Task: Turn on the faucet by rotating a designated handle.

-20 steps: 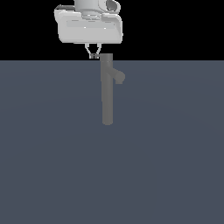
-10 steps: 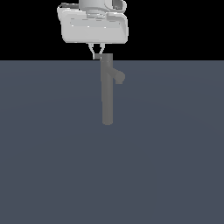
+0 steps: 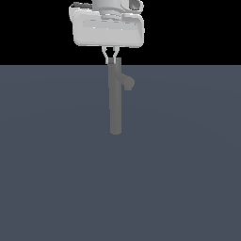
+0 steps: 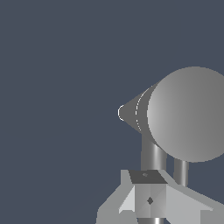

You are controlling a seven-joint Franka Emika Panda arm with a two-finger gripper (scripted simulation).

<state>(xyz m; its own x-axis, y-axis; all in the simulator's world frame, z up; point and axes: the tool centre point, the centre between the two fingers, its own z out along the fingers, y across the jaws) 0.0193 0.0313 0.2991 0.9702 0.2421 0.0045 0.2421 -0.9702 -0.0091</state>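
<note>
Above the grey table [image 3: 56, 179], in the exterior view, the tool [image 3: 111, 60] hangs right over the top of the faucet [image 3: 115, 103], a plain upright column whose stubby spout [image 3: 127, 83] juts toward the exterior view's right. Its two thin fingers [image 3: 106, 55] converge to a narrow point at the column's cap, apparently pressed nearly together, but whether they pinch anything cannot be told from here, and the handle is not distinguishable in this view. Seen from the wrist view, the faucet's round cap [image 4: 188, 114] fills one side, the column's body shows beside it, narrowing away below, and slim rods [image 4: 153, 155] run from the cap toward the tool's finger [image 4: 146, 192]; one of these rods may be the handle, though which is uncertain. The chief risk is that the tool sweeps without real purchase on the slim lever, sliding off it or over the cap. Another is pushing on the thick spout or the column instead, which would turn nothing and might jam the fingers against the rigid body.
</note>
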